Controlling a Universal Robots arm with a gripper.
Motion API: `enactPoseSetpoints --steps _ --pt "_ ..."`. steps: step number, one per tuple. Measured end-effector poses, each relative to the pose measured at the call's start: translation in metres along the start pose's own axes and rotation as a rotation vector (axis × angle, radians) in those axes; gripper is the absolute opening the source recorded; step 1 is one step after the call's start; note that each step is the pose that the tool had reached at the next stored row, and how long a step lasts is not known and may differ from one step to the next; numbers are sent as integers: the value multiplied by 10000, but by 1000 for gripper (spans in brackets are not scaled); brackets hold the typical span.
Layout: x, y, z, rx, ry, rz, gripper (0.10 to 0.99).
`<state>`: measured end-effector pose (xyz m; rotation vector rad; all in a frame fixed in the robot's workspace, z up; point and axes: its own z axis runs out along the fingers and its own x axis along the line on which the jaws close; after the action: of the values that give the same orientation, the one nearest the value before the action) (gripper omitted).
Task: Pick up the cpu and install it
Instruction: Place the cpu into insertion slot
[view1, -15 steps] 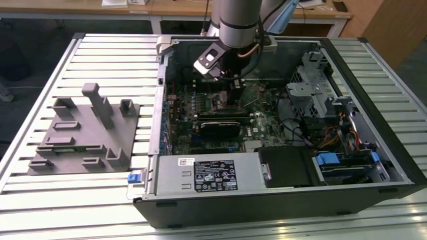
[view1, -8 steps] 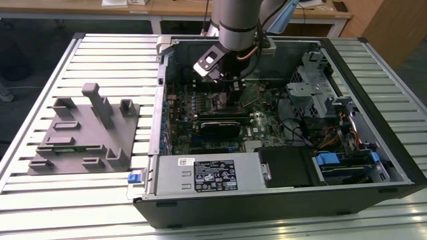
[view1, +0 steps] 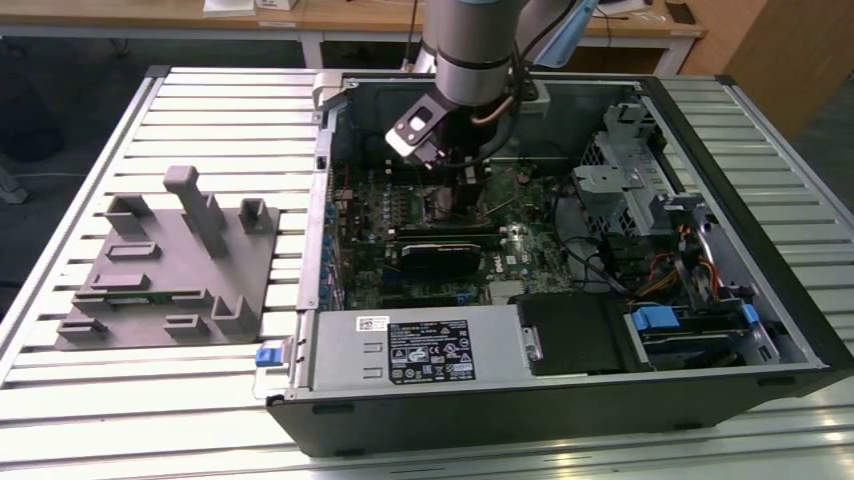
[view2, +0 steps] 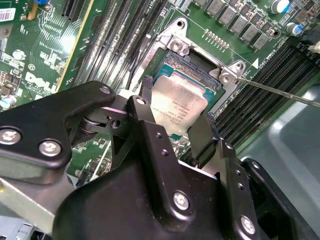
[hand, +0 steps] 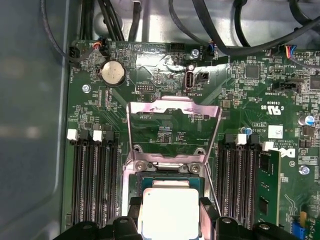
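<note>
On your slatted counter (view1: 200, 100), inside the open computer case (view1: 561, 400), your claw (view2: 173, 108) grips the cpu (hand: 170, 212) by two edges, just above the open socket (hand: 167, 179).

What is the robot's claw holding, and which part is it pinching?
The gripper holds the small flat square cpu with the silver-grey metal top by two opposite side edges, over the open socket.

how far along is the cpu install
Done: the small silver-topped square cpu is picked up, gripped by the end effector over the black motherboard socket. Whether it is seated, I cannot tell. Left: the silver metal load plate stands open.
</note>
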<state>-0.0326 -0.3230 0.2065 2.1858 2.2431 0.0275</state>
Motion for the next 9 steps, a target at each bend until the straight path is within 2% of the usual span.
enactPoseSetpoints --steps 9 --pt "1 -15 64 0 0 4 537"
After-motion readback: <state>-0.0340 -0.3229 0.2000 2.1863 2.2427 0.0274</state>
